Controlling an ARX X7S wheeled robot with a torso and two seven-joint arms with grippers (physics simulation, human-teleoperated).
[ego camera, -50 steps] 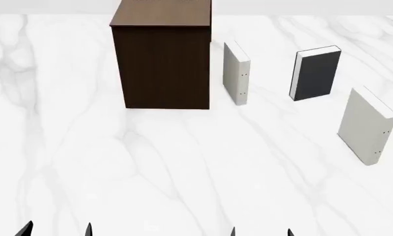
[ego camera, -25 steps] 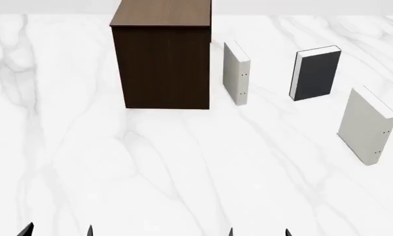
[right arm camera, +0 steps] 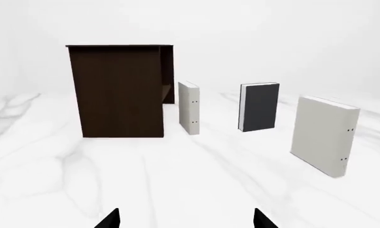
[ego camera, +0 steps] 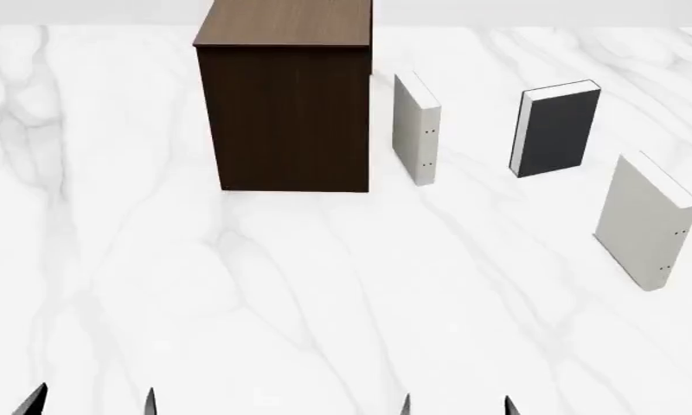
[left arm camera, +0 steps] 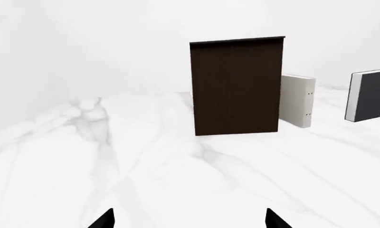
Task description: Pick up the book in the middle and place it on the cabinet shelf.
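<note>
The dark grey book point(ego camera: 557, 128) stands upright on the white marble surface at the right rear, between two pale books; it also shows as the book point(right arm camera: 260, 107) and the book point(left arm camera: 369, 95). The dark brown cabinet shelf point(ego camera: 286, 97) stands at the rear centre, seen too as the cabinet shelf point(left arm camera: 237, 85) and the cabinet shelf point(right arm camera: 117, 90). My left gripper point(ego camera: 90, 404) and right gripper point(ego camera: 456, 405) show only their black fingertips at the near edge, both open and empty, far from the book. In the wrist views the left gripper point(left arm camera: 188, 219) and right gripper point(right arm camera: 185, 219) are spread wide.
A pale off-white book point(ego camera: 417, 128) stands upright just right of the cabinet. Another pale book point(ego camera: 647, 220) stands nearer, at the far right. The marble surface point(ego camera: 323, 294) stretches between my grippers and these things.
The left gripper's fingertips have slipped slightly left and higher at the head view's bottom edge. The books and the cabinet have not moved.
</note>
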